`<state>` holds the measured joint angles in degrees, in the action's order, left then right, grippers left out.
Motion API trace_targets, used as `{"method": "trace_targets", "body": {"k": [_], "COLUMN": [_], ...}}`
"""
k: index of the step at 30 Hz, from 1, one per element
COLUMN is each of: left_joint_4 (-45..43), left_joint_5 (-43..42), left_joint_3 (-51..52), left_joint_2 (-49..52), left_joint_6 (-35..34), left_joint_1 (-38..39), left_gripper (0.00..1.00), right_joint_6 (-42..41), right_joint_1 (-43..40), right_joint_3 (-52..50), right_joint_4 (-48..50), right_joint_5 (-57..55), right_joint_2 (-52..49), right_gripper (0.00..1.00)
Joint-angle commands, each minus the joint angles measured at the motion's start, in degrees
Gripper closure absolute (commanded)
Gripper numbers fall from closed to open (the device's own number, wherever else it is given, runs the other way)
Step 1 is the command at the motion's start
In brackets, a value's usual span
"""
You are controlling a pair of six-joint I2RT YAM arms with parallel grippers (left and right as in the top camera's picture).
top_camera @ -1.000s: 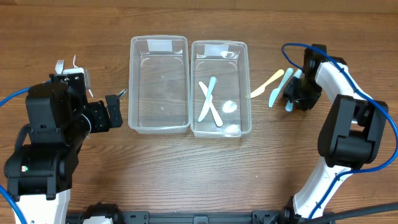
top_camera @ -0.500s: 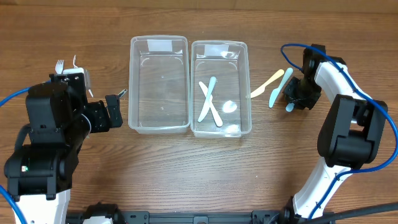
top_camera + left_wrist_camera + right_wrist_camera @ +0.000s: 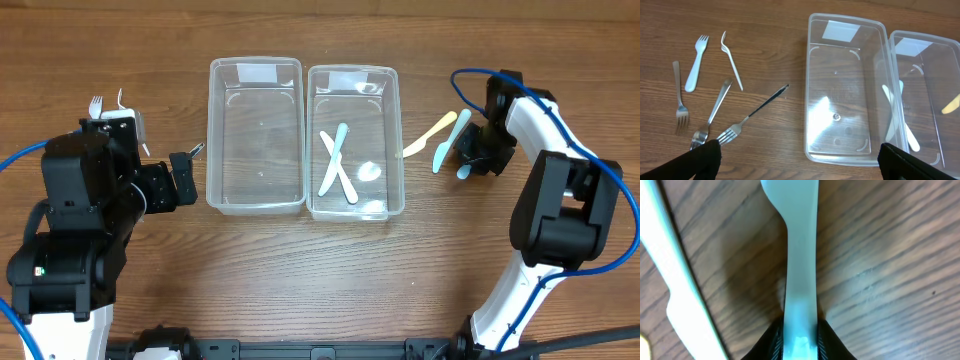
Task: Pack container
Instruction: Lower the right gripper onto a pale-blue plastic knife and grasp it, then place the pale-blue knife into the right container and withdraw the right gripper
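On the tabletop (image 3: 300,280) at right, picking up a pale utensil (image 3: 801,255), right claw (image 3: 800,342) clamped on it. Next, probably: lift, carry left, drop into the right container (image 3: 403,140).

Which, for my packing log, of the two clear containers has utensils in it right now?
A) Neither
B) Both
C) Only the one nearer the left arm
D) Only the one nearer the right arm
D: in the overhead view the container nearer the right arm holds crossed pale utensils, while the other container shows only its bare bottom.
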<state>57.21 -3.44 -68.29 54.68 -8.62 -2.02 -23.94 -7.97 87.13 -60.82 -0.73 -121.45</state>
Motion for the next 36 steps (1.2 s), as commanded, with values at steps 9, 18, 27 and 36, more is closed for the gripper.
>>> {"method": "trace_targets", "body": {"k": [9,18,27,36], "left_joint_4": [-0.3,-0.3,-0.4,-0.4], "left_joint_5": [-0.4,-0.4,-0.4,-0.4], "left_joint_3": [-1.3,-1.3,-1.3,-1.3], "left_joint_2": [0.1,0.1,0.1,0.1], "left_joint_6": [1.1,1.1,1.1,1.1], "left_joint_1": [-0.2,-0.2,-0.2,-0.2], "left_gripper": [0.00,0.00,0.00,0.00], "right_joint_6": [4.5,4.2,3.0,3.2], "right_joint_1": [10.5,27.8,32.4,32.4], "right_joint_3": [20.6,20.6,15.4,16.7], "right_joint_4": [-8.8,-9.6,-7.7,-8.0], "right_joint_5": [0.2,0.4,1.0,0.9], "right_joint_2": [15.3,13.8,3.9,2.0], "right_gripper": [0.96,0.96,0.96,0.67]}}
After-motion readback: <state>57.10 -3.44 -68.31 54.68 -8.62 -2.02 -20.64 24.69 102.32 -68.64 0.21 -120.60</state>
